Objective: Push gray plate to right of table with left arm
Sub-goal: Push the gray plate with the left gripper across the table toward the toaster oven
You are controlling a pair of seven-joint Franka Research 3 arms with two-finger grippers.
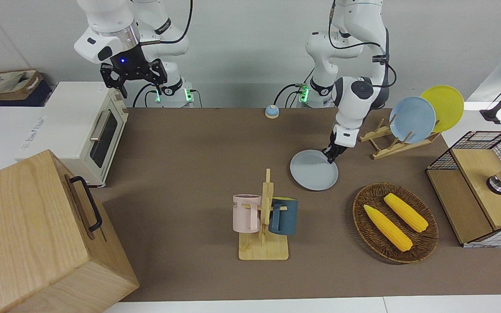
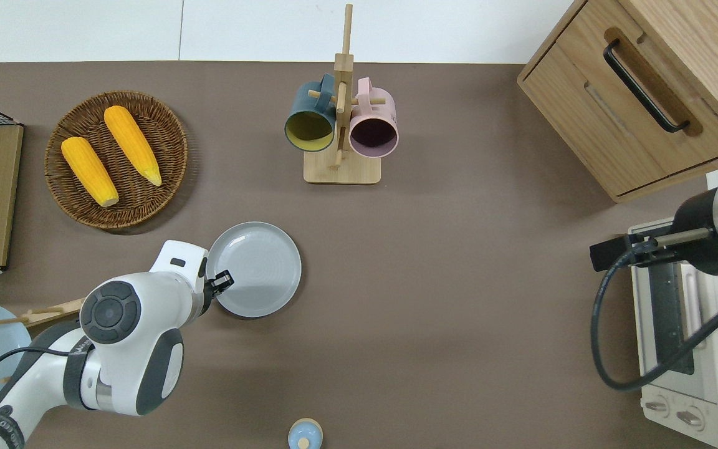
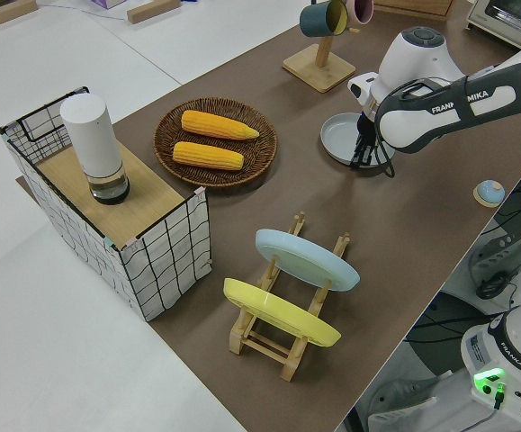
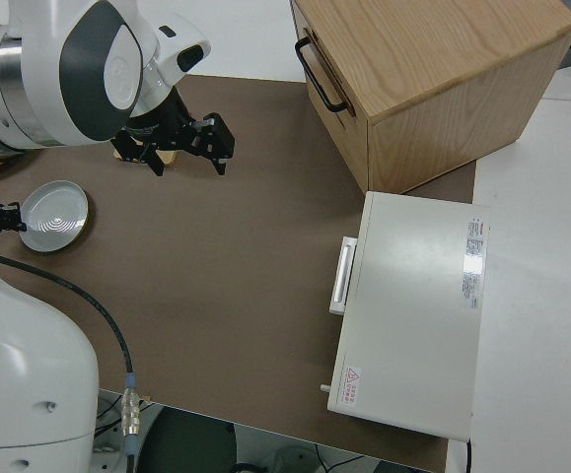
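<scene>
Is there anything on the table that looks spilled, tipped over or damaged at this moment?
Nothing stands out. The gray plate lies flat on the table with the left gripper at its rim. The two mugs hang on their stand, and two corn cobs lie in the basket. The right arm is parked.

Both arms have glossy white jointed shells. The left arm [image 2: 116,343] carries dark gray round joint caps, black "FRANKA EMIKA" lettering on one link, an external black cable, and a small black gripper [image 1: 332,154]. The right arm [image 1: 111,34] has a silver wrist band, a black gripper [image 1: 134,74] with a glowing blue light, and black cabling. Green lights glow at both bases.
</scene>
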